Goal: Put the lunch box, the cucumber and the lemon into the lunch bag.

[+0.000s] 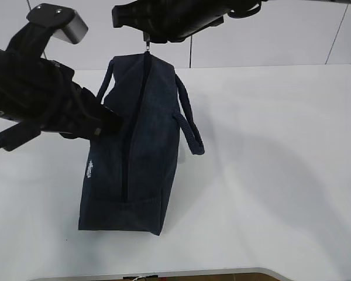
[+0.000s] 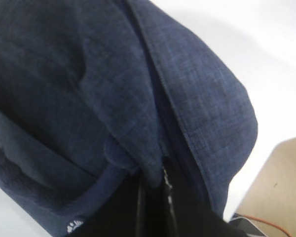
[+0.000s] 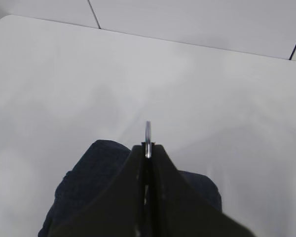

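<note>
White tabletop (image 1: pixel 281 146) is filling the scene, with pale wall panels standing behind its far edge. Sitting on it left of centre is the lunch bag (image 1: pixel 140 158), a boxy dark navy fabric bag with its zipper line (image 1: pixel 134 129) running along the top toward the far end. One looped strap handle (image 1: pixel 190 132) is drooping over the bag's right side, and another handle (image 1: pixel 108 79) is showing at the far left corner.

At the bag's far end the right gripper (image 3: pixel 147 146) is pinching the silver ring pull (image 3: pixel 148 132), its fingers pressed together on the metal; the ring is sticking up just past the fingertips in the right wrist view. In the exterior view the pull is hanging at the gripper's underside, right over the zipper's far end.

The left gripper (image 1: pixel 105 126) is pressing against the bag's left flank, and its fingers (image 2: pixel 138 207) are closing on a fold of the navy fabric beside the zipper.
</note>
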Robot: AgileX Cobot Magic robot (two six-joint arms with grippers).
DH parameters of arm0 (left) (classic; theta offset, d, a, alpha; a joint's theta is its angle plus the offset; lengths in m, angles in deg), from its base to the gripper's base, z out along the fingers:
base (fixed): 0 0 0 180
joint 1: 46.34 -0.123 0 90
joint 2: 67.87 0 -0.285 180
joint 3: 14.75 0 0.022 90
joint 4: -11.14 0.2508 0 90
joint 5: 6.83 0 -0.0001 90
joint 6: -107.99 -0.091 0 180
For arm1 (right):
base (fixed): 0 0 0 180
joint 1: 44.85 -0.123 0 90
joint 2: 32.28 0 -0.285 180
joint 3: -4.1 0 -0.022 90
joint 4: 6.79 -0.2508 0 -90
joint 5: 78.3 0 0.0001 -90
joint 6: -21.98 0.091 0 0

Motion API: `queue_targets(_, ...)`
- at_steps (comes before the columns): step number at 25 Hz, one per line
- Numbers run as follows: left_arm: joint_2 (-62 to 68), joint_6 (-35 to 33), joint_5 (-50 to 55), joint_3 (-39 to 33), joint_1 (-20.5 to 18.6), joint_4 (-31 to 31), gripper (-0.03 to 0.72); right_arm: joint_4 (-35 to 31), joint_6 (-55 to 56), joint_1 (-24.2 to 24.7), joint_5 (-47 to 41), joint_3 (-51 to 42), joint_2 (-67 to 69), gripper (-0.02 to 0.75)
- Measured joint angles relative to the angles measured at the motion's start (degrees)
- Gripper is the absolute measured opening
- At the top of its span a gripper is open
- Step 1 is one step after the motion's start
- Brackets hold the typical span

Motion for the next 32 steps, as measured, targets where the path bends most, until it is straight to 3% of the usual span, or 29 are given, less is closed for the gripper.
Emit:
queue_targets(15, -2.3, -0.7, 7.2, 0.0, -0.2, 3.6, -0.013, 2.3, -1.6, 0.0, 2.6, 0.3, 3.4, 0.005)
queue_targets(26, -2.4, -0.6, 8.4, 0.2, -0.6, 4.3, -0.014, 3.9, -1.6, 1.9, 1.8, 8.2, 11.5, 0.005)
queue_targets(32, -2.4, 0.6, 10.8, 0.4, -5.0, 5.5, -0.015, 3.9, -1.6, 3.1, -0.5, 10.1, 14.0, 0.005)
